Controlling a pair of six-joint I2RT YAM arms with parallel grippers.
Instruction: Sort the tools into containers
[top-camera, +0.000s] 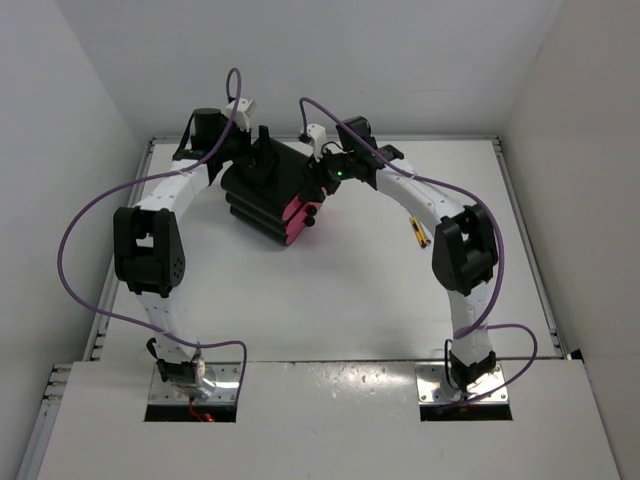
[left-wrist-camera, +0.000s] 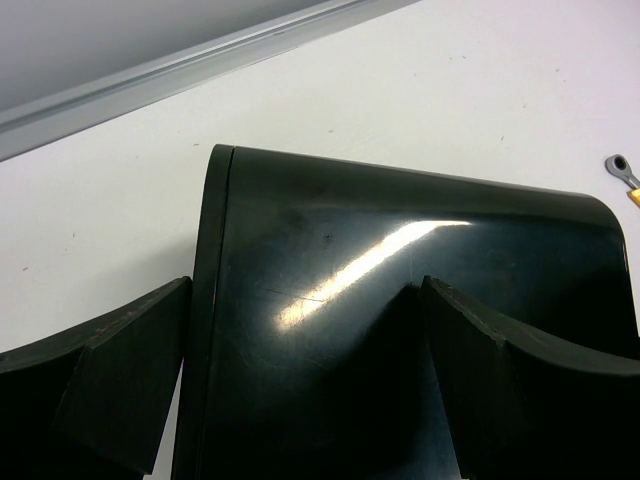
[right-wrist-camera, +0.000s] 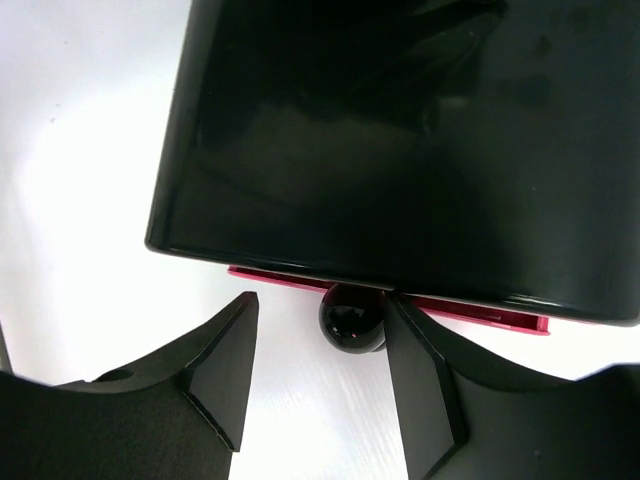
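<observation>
The black cabinet (top-camera: 262, 195) stands at the back middle of the table, its magenta-pink drawer fronts (top-camera: 298, 222) facing front right. My left gripper (top-camera: 265, 165) is open over the cabinet's top (left-wrist-camera: 400, 290); one finger (left-wrist-camera: 120, 380) hangs past its edge, the other (left-wrist-camera: 500, 370) lies over the top. My right gripper (top-camera: 322, 190) is open at the top drawer (right-wrist-camera: 470, 315). Its fingers stand either side of the round black knob (right-wrist-camera: 352, 318), and the right finger (right-wrist-camera: 425, 380) touches it. A yellow-handled tool (top-camera: 418, 232) lies on the table to the right. A silver wrench tip (left-wrist-camera: 622, 168) shows in the left wrist view.
White walls close in the table on the left, back and right. A metal rail (left-wrist-camera: 200, 65) runs along the back edge behind the cabinet. Purple cables (top-camera: 80, 230) loop out from both arms.
</observation>
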